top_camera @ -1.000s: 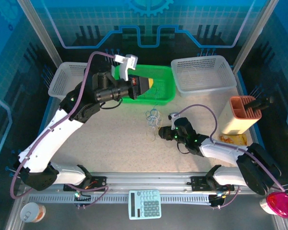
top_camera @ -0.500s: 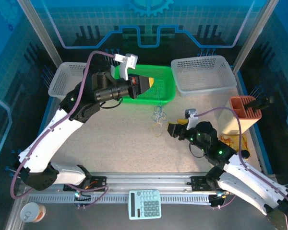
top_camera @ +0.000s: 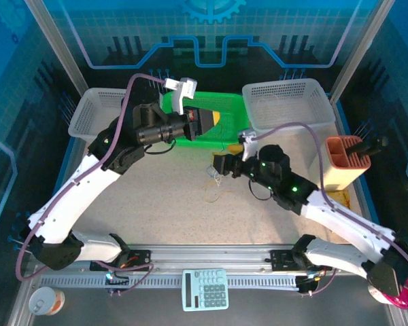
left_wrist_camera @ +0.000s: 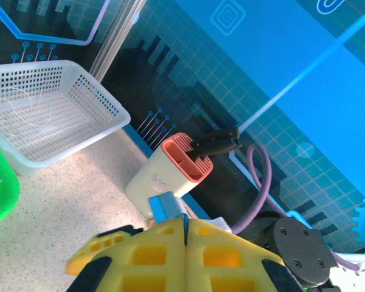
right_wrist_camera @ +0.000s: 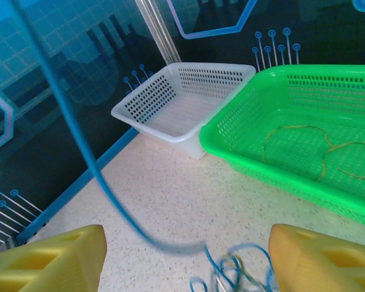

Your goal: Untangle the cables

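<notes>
Left arm (top_camera: 88,176) raised and extended forward, wrist level and pointing right; left gripper (top_camera: 216,122) with jaws pressed together. Right arm (top_camera: 326,210) reaches leftward and is raised; right gripper (top_camera: 224,159) with jaws standing wide apart.

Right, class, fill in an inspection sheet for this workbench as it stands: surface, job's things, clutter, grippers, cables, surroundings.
Surface: pale speckled table.
Job's things: tangle of thin wires mid-table, blue loops among them; yellowish wires in the green basket; whitish wires in the right white basket.
Clutter: knife block on the right; calculator and can at the near edge.
Grippers: left gripper shut, nothing seen in it, over the green basket; right gripper open, above the tangle.
Cables: purple arm cables looping free of the table.
Surroundings: blue patterned walls.
</notes>
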